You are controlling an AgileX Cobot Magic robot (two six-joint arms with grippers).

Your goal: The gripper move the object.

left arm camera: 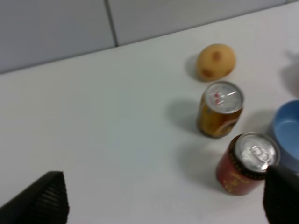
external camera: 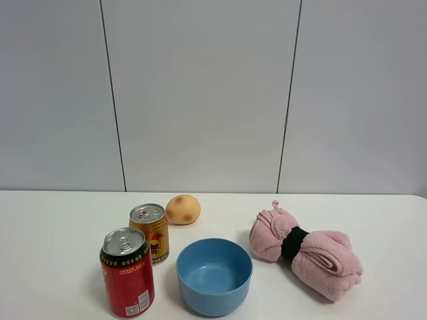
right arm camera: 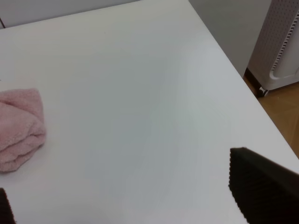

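My left gripper (left arm camera: pixel 161 205) is wide open, holding nothing; only the two ribbed black fingertips (left arm camera: pixel 44 198) show in its wrist view, well above the table (left arm camera: pixel 93 116). The right gripper (right arm camera: pixel 135 205) is also spread wide and empty, over bare tabletop near the pink towel (right arm camera: pixel 18 128).

Target is the red can (external camera: pixel 127 273), upright, just beside the blue bowl (external camera: pixel 214 276) on its left, with the gold can (external camera: pixel 151 233) close behind it and the potato-like lump (external camera: pixel 183 209) further back.

My plan: use the left arm, drop down with the jaws straddling the red can mid-body, below the black band. Gaps to the bowl and gold can look tight, so I'd angle the fingers to avoid both.

The red can is a smooth, thin-walled metal cylinder, likely slippery, so squeeze gently. The bowl looks like hard matte plastic, the towel soft, plush and rolled.
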